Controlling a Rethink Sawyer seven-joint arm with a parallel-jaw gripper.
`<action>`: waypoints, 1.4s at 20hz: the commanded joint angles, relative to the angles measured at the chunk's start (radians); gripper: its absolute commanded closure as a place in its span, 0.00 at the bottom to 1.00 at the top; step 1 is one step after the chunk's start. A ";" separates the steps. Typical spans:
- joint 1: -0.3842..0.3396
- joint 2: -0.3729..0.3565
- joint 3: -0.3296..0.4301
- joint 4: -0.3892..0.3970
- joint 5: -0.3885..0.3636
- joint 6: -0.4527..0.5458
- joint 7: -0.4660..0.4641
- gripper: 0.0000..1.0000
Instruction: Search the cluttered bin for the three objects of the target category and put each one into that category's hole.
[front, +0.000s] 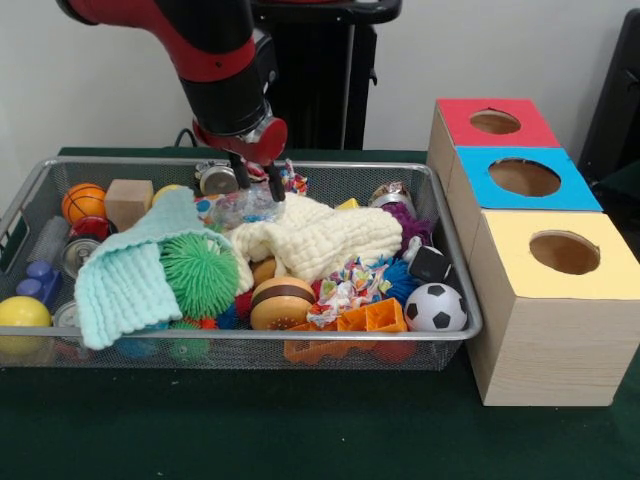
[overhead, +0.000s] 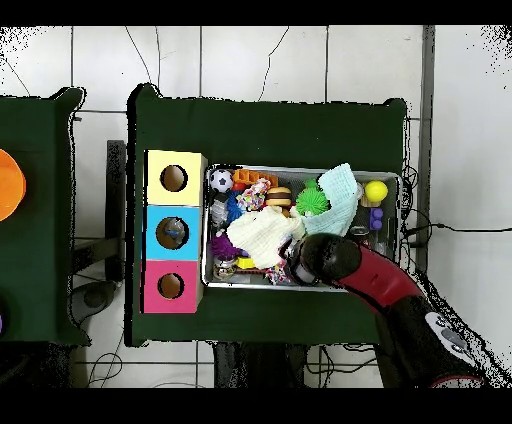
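Hanging low over the far side of the bin (front: 455, 300), the end effector (front: 256, 187) has its two black fingers (front: 240, 178) set a little apart, straddling a clear crinkly wrapper (front: 243, 206). Whether they actually pinch it cannot be told from either view.

Just beside the wrapper lies a cream cloth (front: 325, 238) across the middle of the bin, and a mint cloth (front: 125, 275) drapes over the left part, with a green spiky ball (front: 200, 273) resting against it. A toy burger (front: 281, 302) sits near the front wall, an orange block (front: 372, 318) and a soccer ball (front: 435, 307) toward the front right corner. A yellow ball (front: 22, 313), a small basketball (front: 83, 202), a wooden cube (front: 128, 203) and a can (front: 217, 179) lie along the left and far sides.

Three boxes stand in a row touching the bin's right end on the green surface (front: 250, 430): a red box (front: 494, 122), a blue box (front: 523, 178) and a yellow box (front: 562, 252), each with a round hole in its top.
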 joint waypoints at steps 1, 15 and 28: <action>0.006 0.052 -0.010 -0.027 -0.015 -0.068 0.109 0.00; -0.017 0.066 0.029 0.018 0.003 -0.193 0.121 0.00; -0.015 0.058 0.027 0.030 -0.008 -0.198 0.113 1.00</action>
